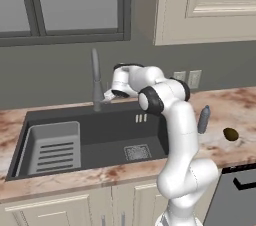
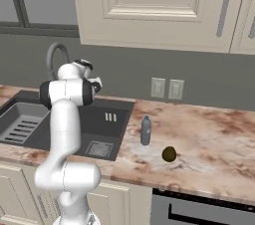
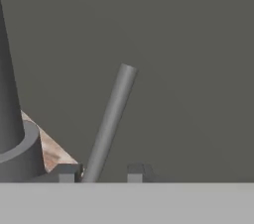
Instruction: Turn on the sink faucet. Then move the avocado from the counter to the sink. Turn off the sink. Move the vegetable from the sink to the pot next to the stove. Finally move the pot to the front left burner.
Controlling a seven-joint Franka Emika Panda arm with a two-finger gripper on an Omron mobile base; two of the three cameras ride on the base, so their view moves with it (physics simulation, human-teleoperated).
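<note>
The sink faucet (image 1: 95, 75) rises behind the dark sink (image 1: 100, 135), its gooseneck also visible from the right (image 2: 55, 55). My gripper (image 1: 106, 96) reaches to the faucet's base from the right. In the hand view the thin lever handle (image 3: 111, 119) slants up between my fingertips (image 3: 67, 172), touching the left one, with a gap to the right one; the gripper (image 3: 101, 173) is open. The avocado (image 1: 230, 134) (image 2: 169, 154) lies on the counter (image 1: 240, 105) right of the sink. The pot is out of view.
A slim grey bottle (image 1: 203, 120) (image 2: 145, 130) stands on the counter between sink and avocado. A slotted tray (image 1: 55, 147) fills the sink's left half, with the drain grate (image 1: 137, 152) mid-basin. A grey appliance's corner (image 1: 235, 190) shows at lower right. Wall outlets (image 2: 167, 88) sit behind.
</note>
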